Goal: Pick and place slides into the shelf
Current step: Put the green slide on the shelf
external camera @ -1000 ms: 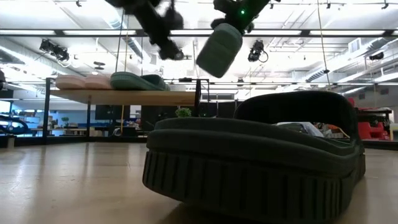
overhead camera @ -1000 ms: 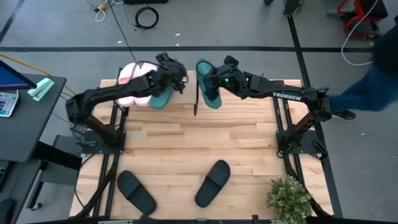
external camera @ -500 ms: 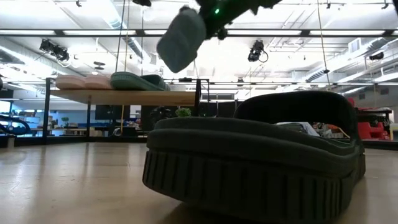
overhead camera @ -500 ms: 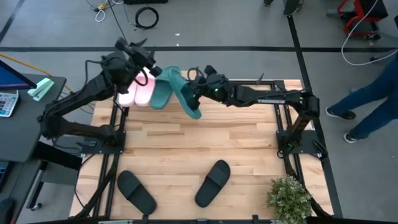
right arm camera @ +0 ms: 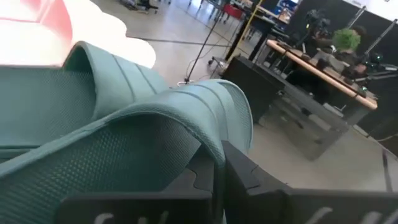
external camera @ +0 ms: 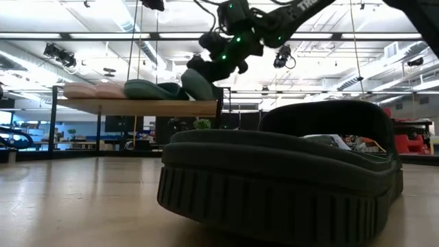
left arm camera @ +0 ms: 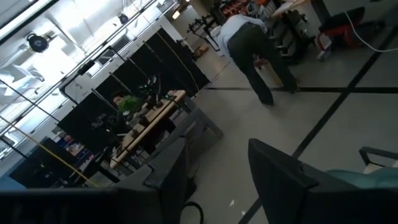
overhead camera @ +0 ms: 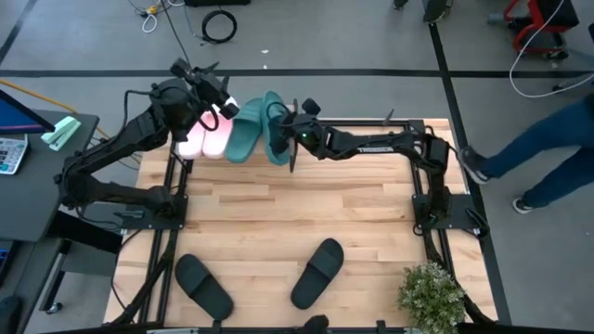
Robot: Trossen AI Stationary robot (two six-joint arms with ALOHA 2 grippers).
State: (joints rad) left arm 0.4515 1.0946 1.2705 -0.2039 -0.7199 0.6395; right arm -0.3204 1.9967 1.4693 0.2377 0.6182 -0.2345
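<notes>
The shelf [external camera: 137,107] stands at the table's far left. On its top lie two pale pink slides [overhead camera: 200,137] and one teal slide [overhead camera: 243,135], soles down. My right gripper [overhead camera: 290,132] is shut on a second teal slide [overhead camera: 274,122], right beside the first, at the shelf's right end [external camera: 206,104]. High above the pink slides, my left gripper [overhead camera: 212,91] stands open on nothing. Two black slides [overhead camera: 204,286] [overhead camera: 317,272] lie on the table near its front edge. My right gripper pinches the edge of the teal slide's strap [right arm camera: 210,147] between its two fingers [right arm camera: 249,175]. The fingers come nearly level from the table's right. The slide is tilted on its side over the shelf's right end [external camera: 195,85]; whether it touches the plank I cannot tell.
A potted plant [overhead camera: 432,295] stands at the table's near right corner. A person [overhead camera: 548,148] walks on the floor beyond the right edge. The nearer black slide [external camera: 288,171] fills the low view's foreground. The middle of the table [overhead camera: 297,204] is bare wood.
My right gripper has carried the teal slide toward the table's left and down, from above the shelf's right end to beside the other teal slide. My left gripper has risen and drawn back toward the far left, off the shelf, then kept still.
</notes>
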